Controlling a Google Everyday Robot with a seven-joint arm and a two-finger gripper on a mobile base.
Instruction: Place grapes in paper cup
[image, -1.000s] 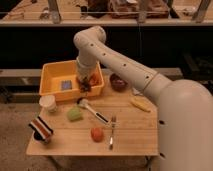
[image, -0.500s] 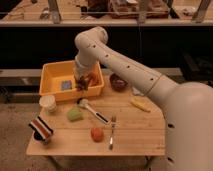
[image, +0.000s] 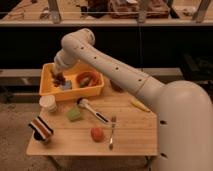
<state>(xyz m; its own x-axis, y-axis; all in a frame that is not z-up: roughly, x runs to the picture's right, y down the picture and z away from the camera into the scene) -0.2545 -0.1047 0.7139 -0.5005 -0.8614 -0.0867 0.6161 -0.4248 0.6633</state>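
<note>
We saw the white robot arm (image: 107, 62) reaching down from the centre of the frame over the yellow plastic bin (image: 75, 94) at the upper left of the light wooden table (image: 135, 131). Its dark gripper (image: 58, 74) was raised well above the left part of the bin. It was holding the grapes (image: 60, 81), a small dark reddish bumpy cluster seen beside a blue item (image: 66, 86). The gripper was clamped on the cluster. The short off-white paper cup (image: 48, 103) stood on the table just below the bin's front left corner, with nothing visible in it. We judged carrying the held grapes to be the step in hand, and several things could go wrong with it. A hold on only a few berries could let the cluster tear or drop. Lowering to the cup could catch the bin's front wall. Because the cup is narrow and light, an off-centre release could tip it or send the grapes rolling toward the red-white-black striped object (image: 41, 128).
</note>
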